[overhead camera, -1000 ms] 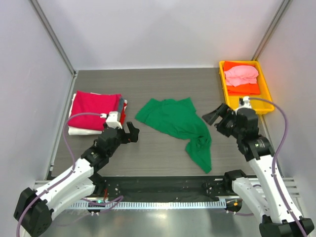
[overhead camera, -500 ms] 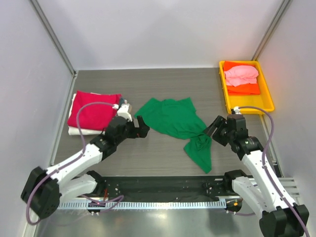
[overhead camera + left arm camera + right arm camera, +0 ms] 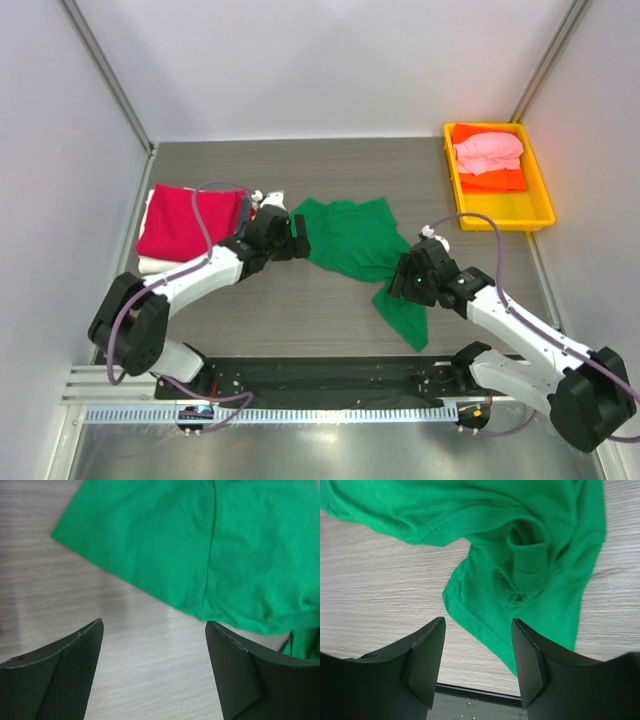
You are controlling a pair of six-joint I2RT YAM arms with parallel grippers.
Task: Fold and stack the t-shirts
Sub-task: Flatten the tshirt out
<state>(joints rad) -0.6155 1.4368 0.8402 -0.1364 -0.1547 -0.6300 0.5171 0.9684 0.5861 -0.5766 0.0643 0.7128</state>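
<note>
The left gripper (image 3: 292,238) is spread wide with nothing in it, held low at the left corner of the bright green t-shirt (image 3: 350,235). In the left wrist view only bare table (image 3: 125,670) lies between its fingers, with the shirt's edge just ahead. The right gripper (image 3: 405,281) is likewise gaping and empty, poised over the shirt's twisted near end. Its wrist view shows a stitched hem of that bunched fold lying between the two fingers, though whether the pads touch the cloth cannot be told. The green shirt sits mid-table, its far part fairly flat and its near part wrung into a crumpled tail pointing toward the arm bases. The arms flank it from opposite sides, probably so each can take one end and pull the cloth out flat before any fold. At the far left a crimson t-shirt (image 3: 188,222) lies folded on a white one (image 3: 150,265), apparently the finished stack, kept clear of the working area. At the far right a yellow tray (image 3: 505,208) holds a pink t-shirt (image 3: 488,150) on an orange t-shirt (image 3: 492,181), seemingly waiting their turn.
</note>
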